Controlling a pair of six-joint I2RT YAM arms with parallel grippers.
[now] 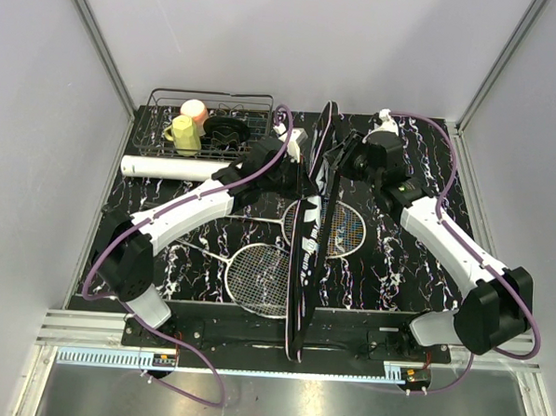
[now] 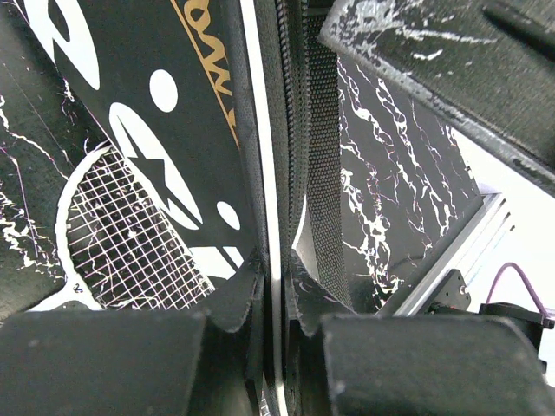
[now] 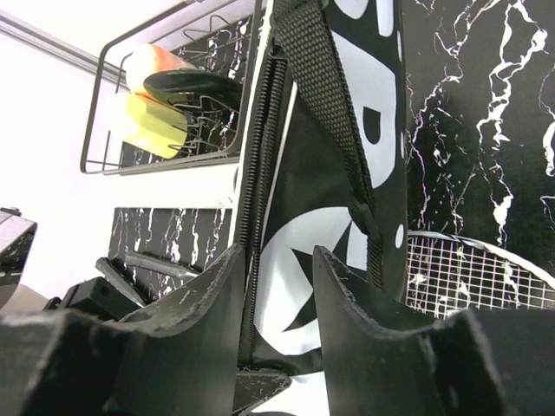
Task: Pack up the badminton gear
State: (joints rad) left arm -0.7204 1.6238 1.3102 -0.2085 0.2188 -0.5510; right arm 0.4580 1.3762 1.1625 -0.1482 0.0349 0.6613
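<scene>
Grey walls close round a black, white-veined bench [image 1: 396,270], and by my reckoning the packing on it has barely begun. My left hand [image 2: 273,286] is pressed together on the white-piped rim of the black SPORT bag [image 1: 309,238], pinching that edge just beside the zip. My right hand [image 3: 277,260] is spread, its fingers [image 3: 199,303] standing on either side of the bag's zip edge near the webbing strap [image 3: 334,104], and I see no bite on it. Between my two hands the bag stands up on its edge, running from 12 o'clock through the middle of the bench to 6 o'clock and out past the near edge. Whether its mouth is open I cannot tell. Both rackets lie flat on the bench outside it: the near racket [image 1: 256,280] at about 7 o'clock, just beside the bag, and the far racket [image 1: 347,228] at about 3 o'clock of the middle, partly hidden behind it. The white tube [image 1: 168,168] lies at 10 o'clock, in front of the wire basket [image 1: 157,108] at 11 o'clock, which holds a yellow cup [image 1: 185,133] and a pink cup [image 1: 195,110]. I can make out no shuttlecocks. I judge that nothing is packed yet. What remains is to part the mouth, slide in the rackets and tube, and zip up.
</scene>
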